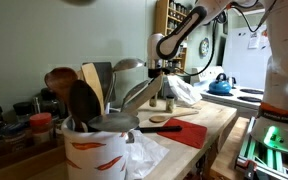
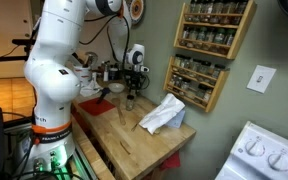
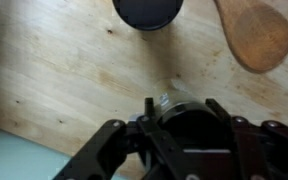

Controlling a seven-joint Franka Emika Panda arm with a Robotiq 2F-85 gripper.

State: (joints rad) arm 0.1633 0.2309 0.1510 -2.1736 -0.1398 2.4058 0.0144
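Note:
My gripper (image 3: 182, 108) is shut on a small glass spice jar (image 3: 167, 97) with a black lid, one finger on each side of the lid. Beneath it lies the wooden countertop (image 3: 64, 70). I cannot tell whether the jar rests on the wood or hangs just above it. A second black round lid (image 3: 147, 12) sits just beyond the held jar. The bowl of a wooden spoon (image 3: 254, 35) lies to its right. In both exterior views the gripper (image 1: 164, 75) (image 2: 132, 85) points down over small jars (image 1: 169, 101) near the wall.
A crumpled white cloth (image 2: 162, 115) (image 1: 186, 90) lies on the counter beside the arm. A red mat (image 1: 189, 130) carries a black-handled spatula. A utensil crock (image 1: 94, 148) stands in the foreground, and spice racks (image 2: 209, 50) hang on the wall. There is also a blue kettle (image 1: 220, 86) and a stove (image 2: 264, 155).

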